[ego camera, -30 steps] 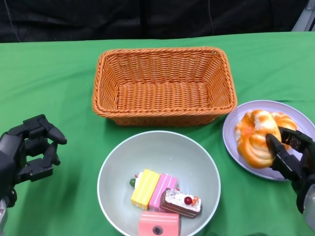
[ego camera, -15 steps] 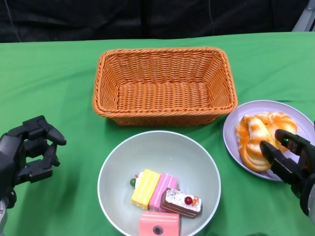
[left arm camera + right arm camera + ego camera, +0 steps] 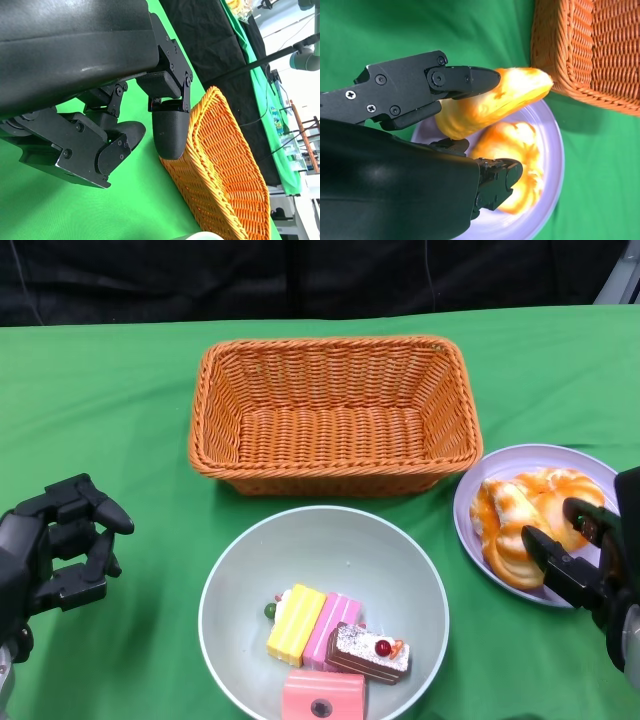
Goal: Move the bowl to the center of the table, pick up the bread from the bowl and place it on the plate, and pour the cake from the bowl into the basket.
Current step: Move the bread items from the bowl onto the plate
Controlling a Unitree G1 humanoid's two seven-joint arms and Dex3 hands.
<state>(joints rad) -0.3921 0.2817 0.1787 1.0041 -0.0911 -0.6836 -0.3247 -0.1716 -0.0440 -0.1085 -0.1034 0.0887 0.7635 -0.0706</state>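
Since a second ago the bread has come down flat onto the plate. I see my right hand half cut off by the frame edge; only its wrist view shows the fingers still touching the bread. My left hand hangs loose, grasping nothing. The cake sits in the bowl, just before the basket.

The right hand hides part of the bread.
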